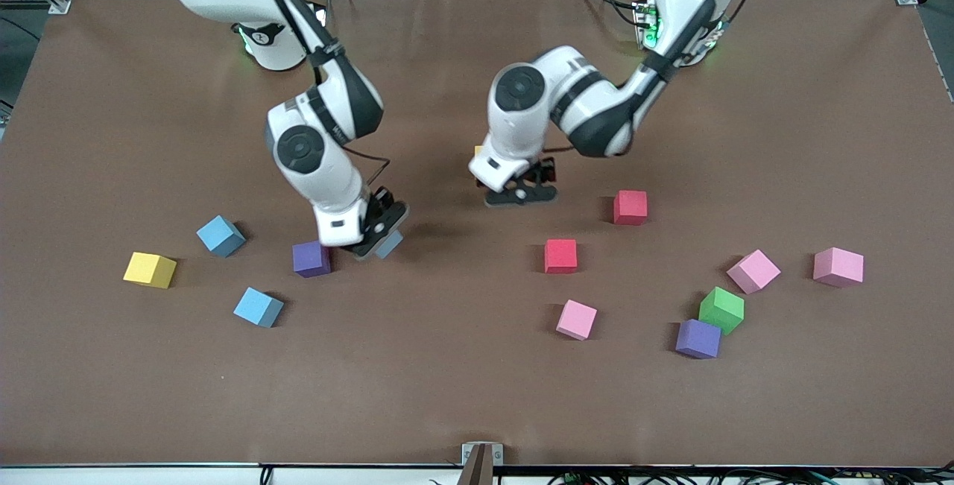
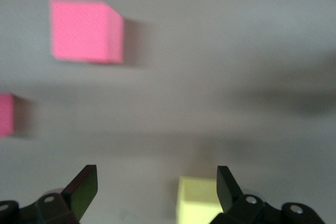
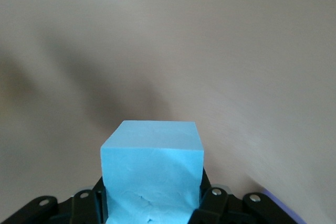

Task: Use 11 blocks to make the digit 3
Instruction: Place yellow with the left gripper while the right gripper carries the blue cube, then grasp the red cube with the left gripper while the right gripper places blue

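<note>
No digit 3 has taken shape: the blocks lie scattered singly across the table [image 1: 462, 395]; the right gripper [image 1: 376, 235], beside a purple block [image 1: 311, 258], is clamped on a blue block [image 3: 152, 174]; the left gripper [image 1: 519, 191], jaws spread wide and empty, hovers mid-table over a yellow block [image 2: 197, 200]; virtually all arranging looks still to come.

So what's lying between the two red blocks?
Nothing: in the front view only bare table separates the upper red block from the lower red block.
</note>
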Robot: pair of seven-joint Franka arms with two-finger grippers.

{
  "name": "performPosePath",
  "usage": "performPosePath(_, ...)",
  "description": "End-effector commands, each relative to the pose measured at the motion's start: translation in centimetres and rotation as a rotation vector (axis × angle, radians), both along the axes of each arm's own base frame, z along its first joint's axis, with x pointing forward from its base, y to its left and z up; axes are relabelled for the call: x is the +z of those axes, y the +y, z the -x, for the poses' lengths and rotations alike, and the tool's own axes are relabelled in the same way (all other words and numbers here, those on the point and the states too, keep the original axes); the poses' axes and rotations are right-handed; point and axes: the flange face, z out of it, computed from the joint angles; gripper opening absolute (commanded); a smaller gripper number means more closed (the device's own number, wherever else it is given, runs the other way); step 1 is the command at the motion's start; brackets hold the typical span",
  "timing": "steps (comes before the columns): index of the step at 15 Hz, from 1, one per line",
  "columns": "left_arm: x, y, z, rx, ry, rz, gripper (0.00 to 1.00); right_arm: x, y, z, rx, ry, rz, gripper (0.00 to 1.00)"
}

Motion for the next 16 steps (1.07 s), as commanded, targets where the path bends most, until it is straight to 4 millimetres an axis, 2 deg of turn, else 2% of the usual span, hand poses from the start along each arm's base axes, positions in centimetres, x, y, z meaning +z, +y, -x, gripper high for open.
performPosePath(1,-0.8,3.9,-5.0,0.023,0.019,0.028,1.0,0.3,2.8,3.9,0.209,-0.026,0.014,0.46)
performPosePath(3,-1.5,4.7,-6.9,0.021,0.022,0.042,1.0,-0.9,4.6,6.3,0.332,-0.027,0.02,0.46)
performPosePath(5,-2.5,5.9,-8.6,0.034,0.026,0.046,1.0,-2.4,6.3,9.5,0.411,-0.032,0.021,0.46)
performPosePath(9,-4.3,9.3,-11.8,0.096,0.047,0.065,0.98,-4.0,9.0,13.3,0.483,-0.046,0.013,0.46)
performPosePath(13,-5.9,11.1,-12.6,0.048,0.062,0.053,0.97,-5.2,10.5,16.4,0.542,-0.018,0.033,0.46)
performPosePath(16,-5.8,11.0,-13.2,0.067,0.06,0.07,0.97,-5.9,11.7,17.7,0.596,-0.022,0.056,0.46)
